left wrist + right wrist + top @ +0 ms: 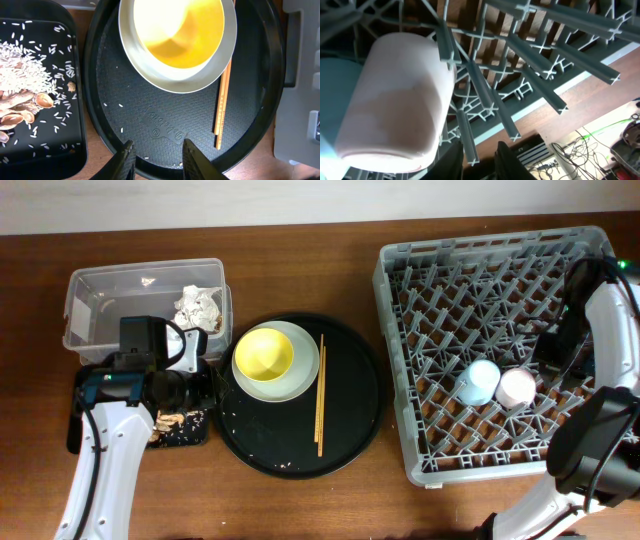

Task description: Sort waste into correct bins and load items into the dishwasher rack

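Overhead: we see yellow bowl on plate, at 10 o'clock on round black tray; chopsticks just beside plate at 3 o'clock. Pink cup and light blue cup lie side by side in dishwasher rack.

Left wrist: left gripper partly open, empty, above tray rim.

Right wrist: right gripper narrowly parted, holding nothing; pink cup at 10 o'clock, clear of fingers.

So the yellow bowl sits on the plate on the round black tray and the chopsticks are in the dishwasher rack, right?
Not quite. The overhead view shows the chopsticks lying on the round black tray beside the plate, not in the dishwasher rack. The yellow bowl does sit on the plate on that tray.
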### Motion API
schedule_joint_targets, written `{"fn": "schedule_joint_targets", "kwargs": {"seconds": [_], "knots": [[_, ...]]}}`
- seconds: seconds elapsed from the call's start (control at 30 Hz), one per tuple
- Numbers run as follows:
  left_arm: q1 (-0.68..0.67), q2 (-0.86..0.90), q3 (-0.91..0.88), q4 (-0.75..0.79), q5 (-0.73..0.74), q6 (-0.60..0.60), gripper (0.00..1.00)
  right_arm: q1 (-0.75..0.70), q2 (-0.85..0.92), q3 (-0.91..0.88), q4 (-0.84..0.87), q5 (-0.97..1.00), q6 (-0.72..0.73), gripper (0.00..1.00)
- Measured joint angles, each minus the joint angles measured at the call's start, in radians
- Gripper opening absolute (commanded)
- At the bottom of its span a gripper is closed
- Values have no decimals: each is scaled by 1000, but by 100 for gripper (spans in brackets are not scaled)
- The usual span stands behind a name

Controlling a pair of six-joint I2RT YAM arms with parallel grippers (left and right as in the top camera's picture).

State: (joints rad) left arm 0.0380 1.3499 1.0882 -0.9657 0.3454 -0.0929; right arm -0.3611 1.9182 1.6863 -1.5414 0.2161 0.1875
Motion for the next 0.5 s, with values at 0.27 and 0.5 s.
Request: {"fn": "schedule_joint_targets", "kwargs": {"seconds": [0.27, 0.5], "knots": [[0, 0, 0, 0, -6, 0, 31, 0, -19, 13, -43, -228, -92, 77], [0, 0, 0, 0, -6, 0, 31, 0, -19, 12, 2, -261, -76, 99]]}}
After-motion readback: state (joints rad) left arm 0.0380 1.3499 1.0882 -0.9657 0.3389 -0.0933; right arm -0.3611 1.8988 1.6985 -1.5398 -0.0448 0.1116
